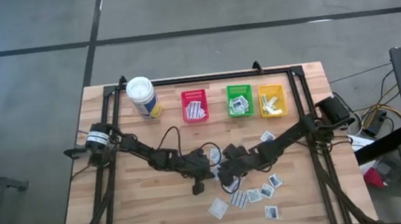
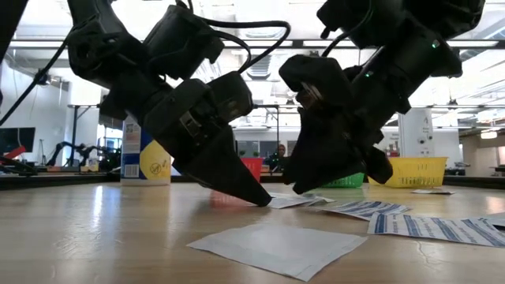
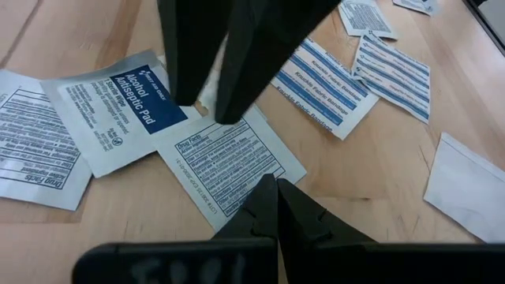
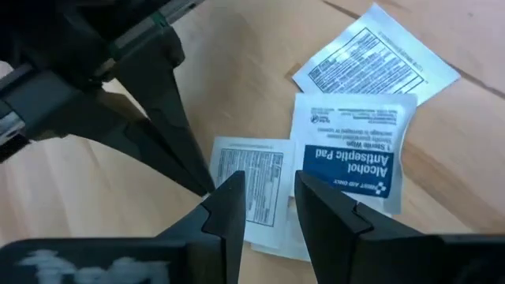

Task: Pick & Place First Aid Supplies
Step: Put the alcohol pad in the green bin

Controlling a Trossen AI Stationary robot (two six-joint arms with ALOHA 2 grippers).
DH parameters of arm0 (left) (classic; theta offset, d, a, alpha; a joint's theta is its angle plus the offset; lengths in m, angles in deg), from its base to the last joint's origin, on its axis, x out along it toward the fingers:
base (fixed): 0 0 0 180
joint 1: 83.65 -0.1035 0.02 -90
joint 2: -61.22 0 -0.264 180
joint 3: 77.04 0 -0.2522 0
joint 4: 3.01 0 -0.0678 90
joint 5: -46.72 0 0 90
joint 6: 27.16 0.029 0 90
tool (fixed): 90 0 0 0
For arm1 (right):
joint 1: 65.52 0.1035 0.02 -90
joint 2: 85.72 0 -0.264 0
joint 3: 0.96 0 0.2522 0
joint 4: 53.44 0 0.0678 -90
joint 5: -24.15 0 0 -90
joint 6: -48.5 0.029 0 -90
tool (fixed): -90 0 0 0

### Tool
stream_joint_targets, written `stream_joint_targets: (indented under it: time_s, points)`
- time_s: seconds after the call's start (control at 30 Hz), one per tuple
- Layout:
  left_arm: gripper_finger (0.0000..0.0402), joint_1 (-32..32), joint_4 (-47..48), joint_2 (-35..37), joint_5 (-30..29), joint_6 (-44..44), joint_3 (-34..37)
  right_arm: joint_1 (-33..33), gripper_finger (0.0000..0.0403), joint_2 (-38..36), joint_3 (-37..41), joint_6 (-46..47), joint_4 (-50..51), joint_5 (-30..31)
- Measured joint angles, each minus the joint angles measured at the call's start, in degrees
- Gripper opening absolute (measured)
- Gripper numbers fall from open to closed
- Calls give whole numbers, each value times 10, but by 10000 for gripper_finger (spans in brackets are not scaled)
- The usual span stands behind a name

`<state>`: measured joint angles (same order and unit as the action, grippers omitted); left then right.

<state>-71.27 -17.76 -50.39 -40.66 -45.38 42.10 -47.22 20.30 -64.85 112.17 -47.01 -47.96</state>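
Three bins [image 1: 238,100] holding white packets [image 1: 195,111]

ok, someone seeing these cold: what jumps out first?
The two dark grippers meeting nose to nose at the table's middle: the left gripper shut, the right gripper open, both over a small flat white paper packet printed with drug facts. Next, more white and blue-striped packets scattered on the wooden table, and the red, green and yellow plastic bins along the far edge.
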Motion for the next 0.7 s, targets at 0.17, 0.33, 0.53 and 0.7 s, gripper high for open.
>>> stream_joint_targets:
  time_s: [0.17, 0.33, 0.53, 0.7]
  points:
    - [0, 0, -7, 0, -1, 0, 4, -1, 109, 8, 6, 10, -3, -17]
    - [0, 0, -7, 0, -3, 6, 4, -2, 109, 7, 7, 23, -7, -26]
    - [0, 0, -7, 0, -4, 17, 4, -5, 109, 8, 8, 42, -9, -45]
    - [0, 0, -7, 0, -6, 22, 5, -7, 109, 9, 8, 44, -22, -80]
